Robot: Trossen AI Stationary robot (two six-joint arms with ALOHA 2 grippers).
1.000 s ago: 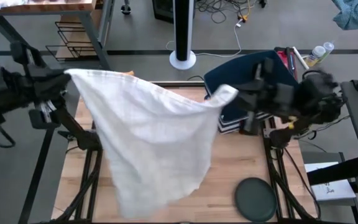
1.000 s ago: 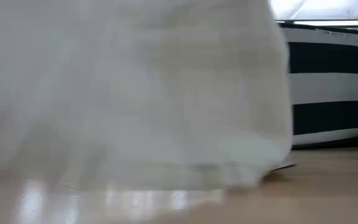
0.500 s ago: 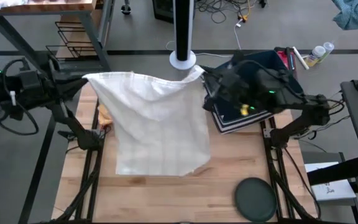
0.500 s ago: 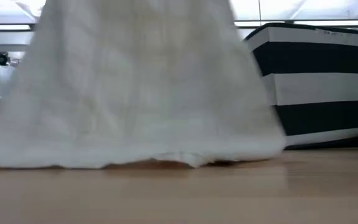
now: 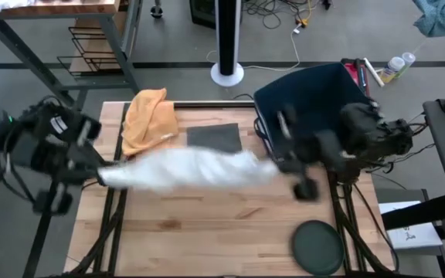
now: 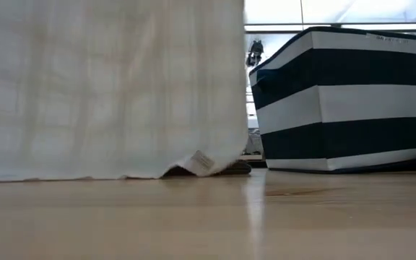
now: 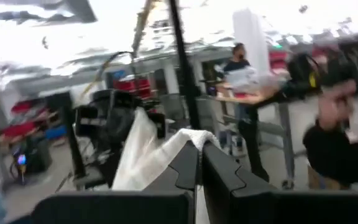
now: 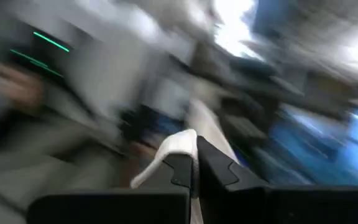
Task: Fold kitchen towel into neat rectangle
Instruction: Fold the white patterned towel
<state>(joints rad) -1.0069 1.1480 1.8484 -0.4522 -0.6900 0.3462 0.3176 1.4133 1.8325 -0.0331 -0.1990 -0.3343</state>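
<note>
The white kitchen towel [image 5: 184,167] hangs like a curtain between my two grippers over the middle of the table. In the low view its lower edge [image 6: 107,176] reaches the wooden tabletop; a small label [image 6: 203,161] shows at one bottom corner. My left gripper [image 5: 103,176] is shut on the towel's left upper corner. My right gripper [image 5: 278,166] is shut on the right upper corner. Both are blurred in the high view. My left gripper pinches the towel's upper corner [image 7: 191,137] between its two shut fingers, which point roughly level. The cloth runs off from there toward the other arm and hangs down. My right gripper pinches the opposite upper corner [image 8: 180,142] between its two shut fingers. A bunched bit of cloth sticks out past the fingertips, and the towel's top edge stretches between both holds.
An orange cloth [image 5: 149,116] and a dark grey mat [image 5: 213,137] lie at the far side of the table. A navy-and-white striped basket [image 6: 345,101] stands at the far right. A dark round disc [image 5: 317,247] lies near the front right edge.
Both grippers, shut on the corners throughout, first swung the towel to the table's far edge. They then came back toward the near edge and down, moving apart. The towel, first billowing, now hangs straight with its top edge stretched out and its lower edge at the table.
</note>
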